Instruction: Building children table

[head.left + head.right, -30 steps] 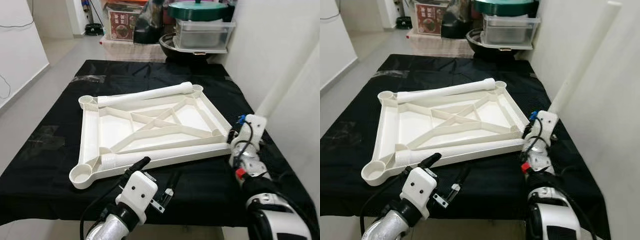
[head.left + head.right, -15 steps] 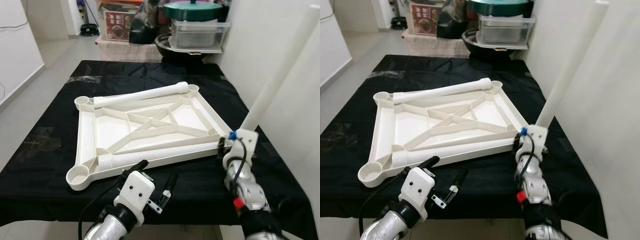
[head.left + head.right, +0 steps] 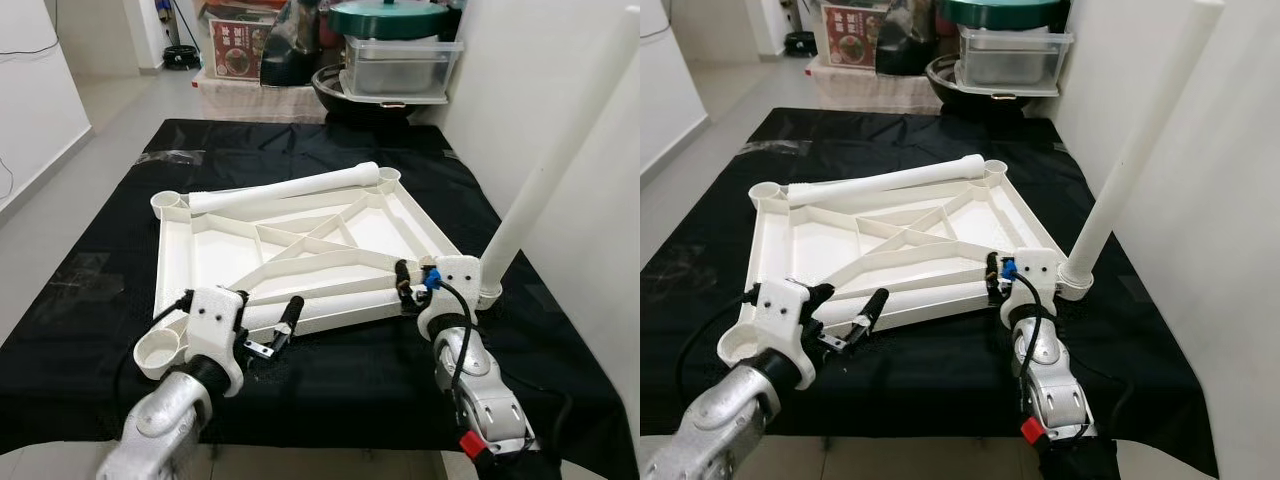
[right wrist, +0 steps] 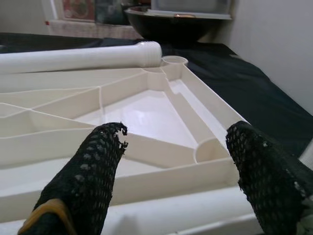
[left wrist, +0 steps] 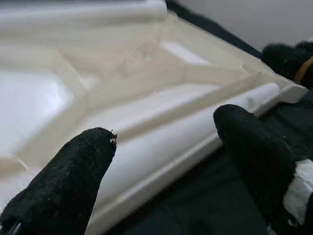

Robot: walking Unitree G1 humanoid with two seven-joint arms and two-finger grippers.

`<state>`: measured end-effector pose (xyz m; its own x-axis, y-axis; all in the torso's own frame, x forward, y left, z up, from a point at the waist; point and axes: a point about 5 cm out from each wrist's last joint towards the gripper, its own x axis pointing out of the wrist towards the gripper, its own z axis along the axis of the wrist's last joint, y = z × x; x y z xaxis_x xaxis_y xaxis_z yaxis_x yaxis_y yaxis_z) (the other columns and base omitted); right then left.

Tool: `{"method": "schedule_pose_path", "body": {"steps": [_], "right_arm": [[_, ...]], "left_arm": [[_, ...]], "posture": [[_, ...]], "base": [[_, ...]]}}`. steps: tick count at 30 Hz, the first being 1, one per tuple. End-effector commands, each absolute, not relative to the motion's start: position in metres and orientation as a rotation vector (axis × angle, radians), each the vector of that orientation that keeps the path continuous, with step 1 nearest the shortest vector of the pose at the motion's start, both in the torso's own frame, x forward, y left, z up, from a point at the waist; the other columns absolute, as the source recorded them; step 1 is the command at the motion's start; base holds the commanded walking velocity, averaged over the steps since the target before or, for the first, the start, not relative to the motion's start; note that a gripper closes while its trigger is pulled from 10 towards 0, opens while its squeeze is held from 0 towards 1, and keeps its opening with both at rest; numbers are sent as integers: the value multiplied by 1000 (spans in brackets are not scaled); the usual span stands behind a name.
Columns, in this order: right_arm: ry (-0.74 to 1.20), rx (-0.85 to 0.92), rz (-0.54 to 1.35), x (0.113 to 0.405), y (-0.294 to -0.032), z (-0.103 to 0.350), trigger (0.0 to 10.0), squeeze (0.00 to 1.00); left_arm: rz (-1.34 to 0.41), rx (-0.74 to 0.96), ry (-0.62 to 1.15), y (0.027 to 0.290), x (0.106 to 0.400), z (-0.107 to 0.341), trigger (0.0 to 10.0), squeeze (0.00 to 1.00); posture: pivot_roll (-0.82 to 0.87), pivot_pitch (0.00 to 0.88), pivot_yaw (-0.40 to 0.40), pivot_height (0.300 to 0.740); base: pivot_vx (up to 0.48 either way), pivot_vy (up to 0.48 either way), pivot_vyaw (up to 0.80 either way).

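The white tabletop (image 3: 220,255) lies upside down on the black cloth. One white leg (image 3: 290,190) lies across its far edge, and a second leg (image 3: 350,305) lies along its near edge. A third leg (image 3: 540,190) stands in the tabletop's near right corner socket, next to the wall. My left gripper (image 3: 265,318) is open at the near edge, its fingers either side of the near leg (image 5: 195,127) without touching it. My right gripper (image 4: 177,131) is open at the near right corner, beside the standing leg.
The black cloth (image 3: 330,150) covers a low table whose front edge is close to me. Behind it stand a black bowl (image 3: 345,95), a clear box with a green lid (image 3: 395,55) and cartons (image 3: 245,45). A white wall (image 3: 590,200) closes the right side.
My left gripper has reached forward to the near leg. My right gripper has swung left to the tabletop's near right corner. The camera has shifted a little.
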<state>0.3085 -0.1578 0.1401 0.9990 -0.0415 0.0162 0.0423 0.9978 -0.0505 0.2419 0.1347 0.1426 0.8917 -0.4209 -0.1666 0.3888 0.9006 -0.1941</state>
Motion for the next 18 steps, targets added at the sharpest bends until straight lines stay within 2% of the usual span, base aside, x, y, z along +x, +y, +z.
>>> {"method": "schedule_pose_path", "body": {"steps": [1,6,12,16,18], "right_arm": [[-27,-67,-13,305,-151,142,10000,0],[-13,-63,0,304,-150,140,10000,0],[-4,-71,1,304,-151,135,10000,0],[6,-66,7,304,-149,132,10000,0],[12,-65,18,303,-146,130,10000,0]], "left_arm": [[-429,-239,280,143,246,137,10000,0],[-377,-275,330,155,253,140,10000,0],[-301,-243,354,167,254,156,10000,0],[-272,-247,368,169,250,165,10000,0],[-274,-252,435,168,238,164,10000,0]], "posture": [[122,46,-53,740],[123,44,-53,740],[128,43,-54,740],[145,37,-57,740],[150,34,-58,740]], "base": [[0,0,0],[0,0,0],[0,0,0],[0,0,0],[0,0,0]]}}
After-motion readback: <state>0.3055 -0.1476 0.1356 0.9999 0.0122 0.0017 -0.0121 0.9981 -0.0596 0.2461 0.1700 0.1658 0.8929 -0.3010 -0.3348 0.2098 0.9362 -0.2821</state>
